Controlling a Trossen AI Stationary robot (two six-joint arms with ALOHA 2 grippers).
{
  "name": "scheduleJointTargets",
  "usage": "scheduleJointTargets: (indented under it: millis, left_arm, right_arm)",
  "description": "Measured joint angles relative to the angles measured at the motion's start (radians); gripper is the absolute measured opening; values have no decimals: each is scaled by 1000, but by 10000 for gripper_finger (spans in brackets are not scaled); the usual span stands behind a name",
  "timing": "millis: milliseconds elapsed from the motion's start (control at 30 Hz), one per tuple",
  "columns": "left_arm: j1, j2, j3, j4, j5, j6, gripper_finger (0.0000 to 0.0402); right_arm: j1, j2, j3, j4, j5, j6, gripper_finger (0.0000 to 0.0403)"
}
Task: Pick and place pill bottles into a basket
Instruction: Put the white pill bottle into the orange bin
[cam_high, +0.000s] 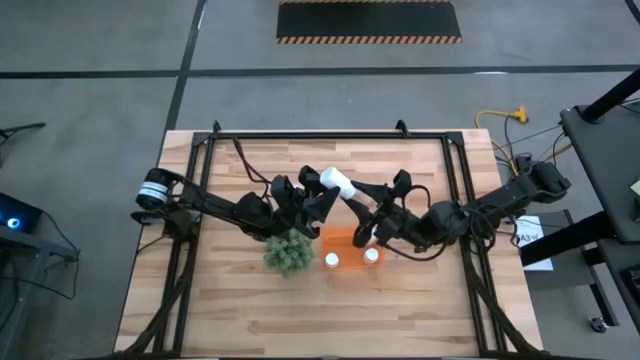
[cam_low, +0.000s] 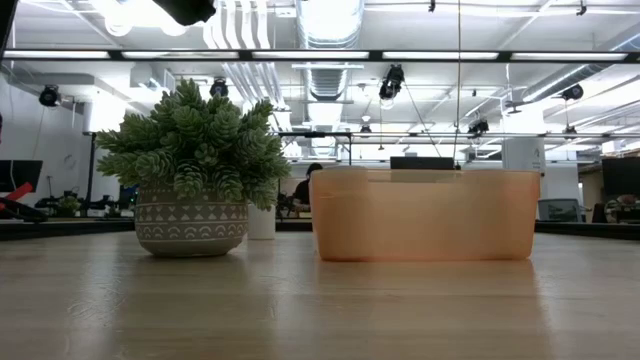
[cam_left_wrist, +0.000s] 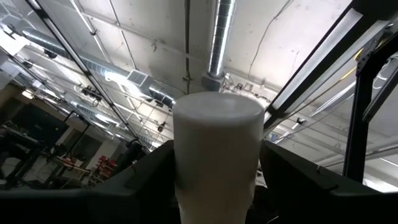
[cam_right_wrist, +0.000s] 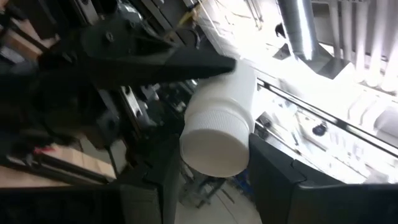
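While left pincer stands apart, right pincer clamps plain white pill bottle; no label readable.

The surface was pale wood planks with a smooth, faintly glossy finish. The basket looked like translucent orange plastic, matt. The pill bottle was smooth white plastic with a ribbed cap. The plant stood in a matt, patterned pot. The frame was black metal.

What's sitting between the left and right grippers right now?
A white pill bottle spans the gap between left gripper and right gripper, above the orange basket; high view shows it.
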Motion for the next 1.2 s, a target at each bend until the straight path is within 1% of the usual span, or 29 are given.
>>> scheduleJointTargets:
  millis: [100, 200, 367, 700, 800, 967, 1067, 1133, 1200]
  left_arm:
    - [1, -18, -24, 0, -2, 20, 212]
    - [0, -35, -45, 3, -1, 71, 212]
    - [-4, -87, -110, 6, 17, 81, 213]
    - [-6, -171, -239, 11, 15, 75, 212]
    - [-10, -185, -267, 6, 22, 73, 212]
    - [-17, -200, -313, 9, 27, 72, 212]
    - [-19, -200, -327, 4, 28, 72, 212]
    - [-19, -200, -335, 6, 29, 72, 212]
    - [-19, -200, -346, 4, 29, 72, 212]
  right_arm:
    - [1, -6, 0, -1, 62, -38, 138]
    - [1, -9, -1, -1, 98, -59, 138]
    - [5, -19, -2, -17, 199, -67, 138]
    - [6, -71, -9, -218, 192, 36, 138]
    - [7, -98, -4, -371, 200, 84, 138]
    - [6, -136, 40, -791, 210, 302, 138]
    - [7, -139, 81, -1025, 188, 423, 138]
    - [11, -136, 107, -1152, 175, 472, 138]
    - [13, -131, 134, -1253, 140, 503, 138]
